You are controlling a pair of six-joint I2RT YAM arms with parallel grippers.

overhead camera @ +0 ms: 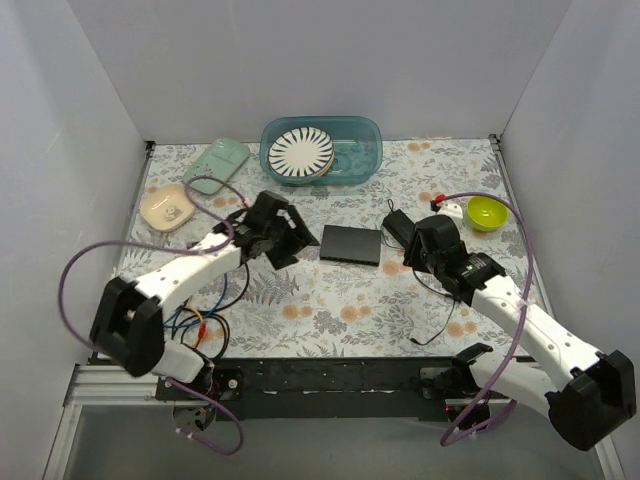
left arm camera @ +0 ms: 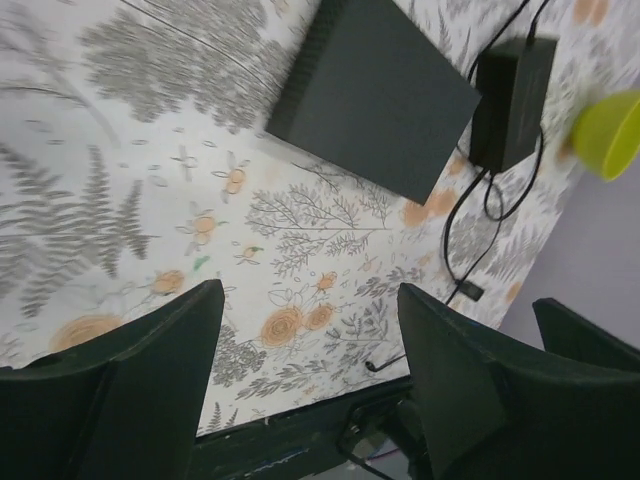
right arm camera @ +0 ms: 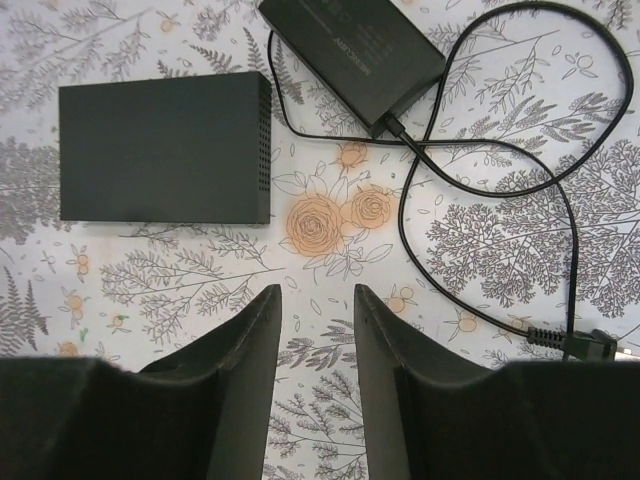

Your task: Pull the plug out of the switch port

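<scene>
The black switch box (overhead camera: 351, 244) lies flat at the table's middle; it also shows in the left wrist view (left arm camera: 378, 92) and the right wrist view (right arm camera: 162, 147). No cable shows in its visible sides. A black power adapter (right arm camera: 352, 48) lies to its right. The adapter's thin black cable (right arm camera: 520, 190) loops away to a plug (right arm camera: 590, 345) lying loose on the cloth, also seen in the left wrist view (left arm camera: 467, 291). My left gripper (left arm camera: 310, 300) is open and empty, left of the switch. My right gripper (right arm camera: 317, 300) is open by a narrow gap and empty, just right of the switch, beside the adapter.
A blue basin (overhead camera: 367, 135) holding a striped plate (overhead camera: 301, 153) stands at the back. A green tray (overhead camera: 217, 160) and a pink dish (overhead camera: 166, 208) are at the back left. A yellow-green bowl (overhead camera: 487, 212) is at the right. Loose wires (overhead camera: 205, 322) lie near the left arm's base.
</scene>
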